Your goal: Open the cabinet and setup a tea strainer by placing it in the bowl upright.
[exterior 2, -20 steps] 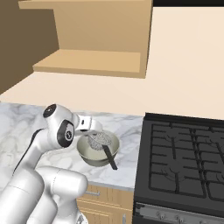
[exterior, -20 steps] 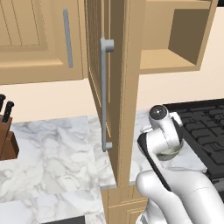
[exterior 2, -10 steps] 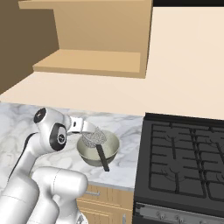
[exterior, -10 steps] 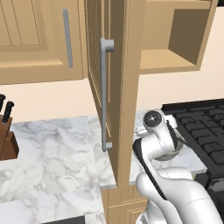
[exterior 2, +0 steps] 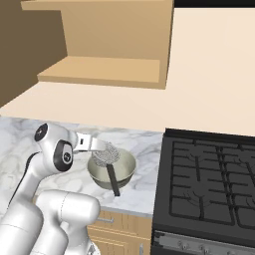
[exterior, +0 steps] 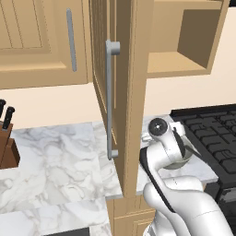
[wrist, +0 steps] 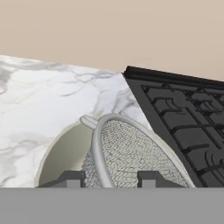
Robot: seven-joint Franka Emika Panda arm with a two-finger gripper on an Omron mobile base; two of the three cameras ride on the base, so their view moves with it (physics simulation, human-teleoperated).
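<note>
Strainer mesh sits inside the bowl (exterior 2: 112, 169), the tea strainer (exterior 2: 106, 155) standing on its cup with its dark handle slanting out over the bowl's near rim. Gripper (exterior 2: 102, 147) fingers bracket the strainer's rim at the bowl's left edge, open and not clamped on it. The cabinet (exterior: 113, 83) is standing open.

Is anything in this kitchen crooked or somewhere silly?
Yes. The small round grey metal mesh tea strainer sits tilted in the round pale cream-grey bowl, and its long dark handle pokes out over the rim. The light tan wooden cabinet door hangs open over the white marble counter.
</note>
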